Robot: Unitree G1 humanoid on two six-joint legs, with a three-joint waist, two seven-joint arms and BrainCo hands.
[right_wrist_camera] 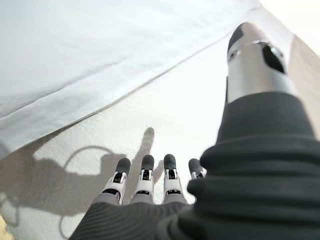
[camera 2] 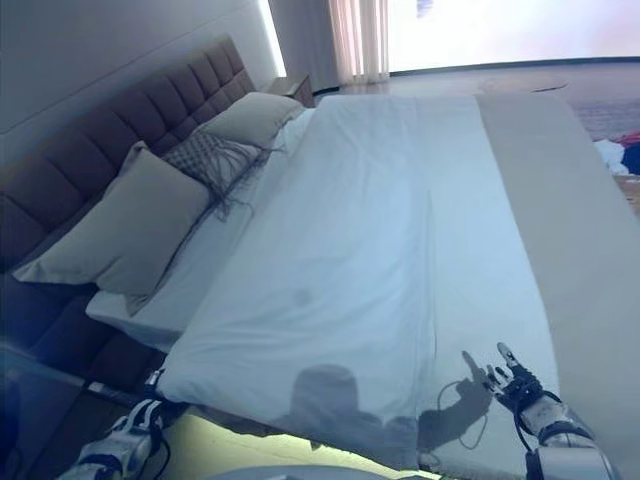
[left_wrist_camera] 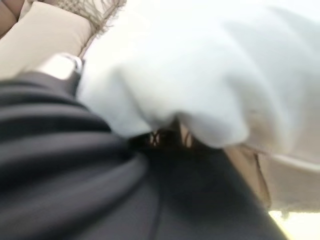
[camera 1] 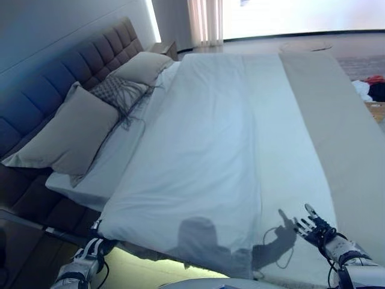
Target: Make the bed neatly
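Headboard at 10 o'clock, two pillows and a fringed cushion against it; left hand at 7 o'clock under the duvet's near corner — fingers hidden in cloth, grip cannot be told; duvet spread flat mid-bed; right hand at 5 o'clock, fingers straight, holding nothing, over the white sheet.

Hidden / cut off
L hand: fingers tucked under duvet corner, grip unreadable; L wrist view blurred, mostly dark cover and cloth. Things on floor by far side cut by edge, can't ID. Nightstand mostly behind far pillow. Headboard runs out of view.
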